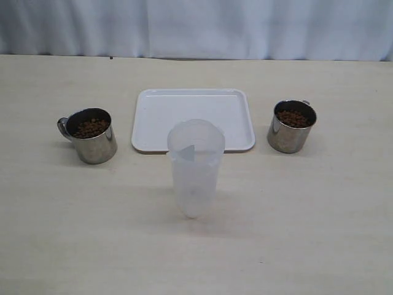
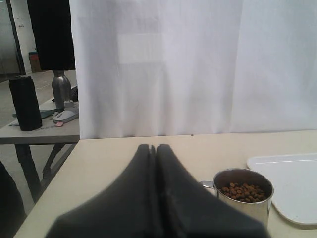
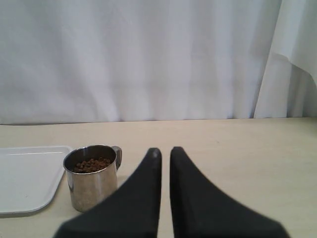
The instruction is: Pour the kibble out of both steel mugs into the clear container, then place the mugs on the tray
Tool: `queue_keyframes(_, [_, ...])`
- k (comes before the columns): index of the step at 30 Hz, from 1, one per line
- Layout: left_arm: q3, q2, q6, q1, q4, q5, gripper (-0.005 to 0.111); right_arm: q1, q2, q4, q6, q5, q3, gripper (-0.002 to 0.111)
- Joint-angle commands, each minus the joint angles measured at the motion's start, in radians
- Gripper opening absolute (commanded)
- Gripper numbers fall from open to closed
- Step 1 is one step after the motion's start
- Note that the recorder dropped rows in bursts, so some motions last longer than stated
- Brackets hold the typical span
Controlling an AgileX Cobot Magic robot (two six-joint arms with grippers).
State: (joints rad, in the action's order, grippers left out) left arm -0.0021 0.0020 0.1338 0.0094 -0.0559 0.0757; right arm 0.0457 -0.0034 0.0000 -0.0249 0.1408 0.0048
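Two steel mugs stand upright on the table, each holding brown kibble. The left mug (image 1: pixel 92 136) sits left of the white tray (image 1: pixel 193 98), handle pointing left. The right mug (image 1: pixel 292 126) sits right of the tray. The clear container (image 1: pixel 195 167) stands upright in front of the tray. Neither gripper shows in the exterior view. My left gripper (image 2: pixel 152 147) is shut on nothing, with the left mug (image 2: pixel 243 201) and its kibble (image 2: pixel 243 191) ahead to one side. My right gripper (image 3: pixel 165 151) is shut with a thin slit, empty, near the right mug (image 3: pixel 91 186).
A white curtain (image 1: pixel 196 24) hangs behind the table's far edge. Beyond the table's left side, a lower side table (image 2: pixel 44 130) carries a black cylinder (image 2: pixel 25 103) and a steel bottle (image 2: pixel 61 89). Tray corners show in both wrist views (image 2: pixel 292 183) (image 3: pixel 25 183).
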Motion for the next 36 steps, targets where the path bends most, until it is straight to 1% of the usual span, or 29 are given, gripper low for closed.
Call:
queue_keyframes(1, [0.002,-0.002,-0.004,-0.006,0.004,-0.014,0.000,0.004,0.003,0.000,-0.005,-0.034,-0.005,0.005])
queue_keyframes(2, [0.002,-0.002,-0.004,-0.006,0.004,-0.014,0.000,0.004,0.003,0.000,-0.005,-0.072,-0.005,0.005])
queue_keyframes(4, [0.002,-0.002,-0.004,-0.006,0.004,-0.014,0.000,0.004,0.003,0.000,0.006,-0.230,-0.005,0.005])
queue_keyframes(5, [0.002,-0.002,-0.004,-0.006,0.004,-0.014,0.000,0.004,0.003,0.038,0.091,-0.287,-0.005,0.005])
queue_keyframes(7, [0.002,-0.002,-0.004,-0.006,0.004,-0.014,0.000,0.004,0.003,0.116,0.197,-0.349,-0.005,0.005])
queue_keyframes(8, [0.002,-0.002,-0.004,-0.006,0.004,-0.014,0.000,0.004,0.003,0.123,0.216,-0.381,-0.005,0.005])
queue_keyframes(10, [0.002,-0.002,-0.004,-0.006,0.004,-0.014,0.000,0.004,0.003,0.064,0.262,-0.397,-0.005,0.005])
queue_keyframes(12, [0.002,-0.002,-0.004,-0.006,0.004,-0.014,0.000,0.004,0.004,-0.072,0.365,-0.398,-0.005,0.005])
queue_keyframes(13, [0.002,-0.002,-0.004,-0.006,0.004,-0.014,0.000,0.004,0.026,-0.170,0.442,-0.403,-0.005,0.005])
queue_keyframes(14, [0.002,-0.002,-0.004,-0.006,0.004,-0.014,0.000,0.004,0.064,-0.313,0.572,-0.422,-0.005,0.005])
queue_keyframes(15, [0.002,-0.002,-0.004,-0.006,0.004,-0.014,0.000,0.004,0.135,-0.530,0.713,-0.470,-0.005,0.005])
queue_keyframes(16, [0.002,-0.002,-0.004,-0.006,0.004,-0.014,0.000,0.004,0.190,-0.664,0.770,-0.515,-0.005,0.005])
queue_keyframes(18, [0.002,-0.002,-0.004,-0.006,0.004,-0.014,0.000,0.004,0.317,-0.841,0.786,-0.599,-0.005,0.005])
queue_keyframes(19, [0.002,-0.002,-0.004,-0.006,0.004,-0.014,0.000,0.004,0.396,-0.891,0.784,-0.631,-0.005,0.005])
queue_keyframes(20, [0.002,-0.002,-0.004,-0.006,0.004,-0.014,0.000,0.004,0.503,-0.857,0.774,-0.637,-0.005,0.005])
queue_keyframes(22, [0.002,-0.002,-0.004,-0.006,0.004,-0.014,0.000,0.004,0.630,-0.720,0.728,-0.651,-0.005,0.005])
queue_keyframes(24, [0.002,-0.002,-0.004,-0.006,0.004,-0.014,0.000,0.004,0.738,-0.618,0.664,-0.721,-0.005,0.005])
queue_keyframes(28, [0.002,-0.002,-0.004,-0.006,0.004,-0.014,0.000,0.004,0.940,-0.616,0.478,-0.895,-0.005,0.005])
queue_keyframes(30, [0.002,-0.002,-0.004,-0.006,0.004,-0.014,0.000,0.004,1.040,-0.585,0.402,-0.971,-0.005,0.011])
queue_keyframes(32, [0.002,-0.002,-0.004,-0.006,0.004,-0.014,0.000,0.004,1.126,-0.549,0.349,-1.029,-0.005,0.020])
queue_keyframes(35, [0.002,-0.002,-0.004,-0.006,0.004,-0.014,0.000,0.004,1.247,-0.531,0.342,-1.033,-0.043,0.045])
queue_keyframes(36, [0.002,-0.002,-0.004,-0.006,0.004,-0.014,0.000,0.004,1.288,-0.536,0.342,-1.033,-0.064,0.056])
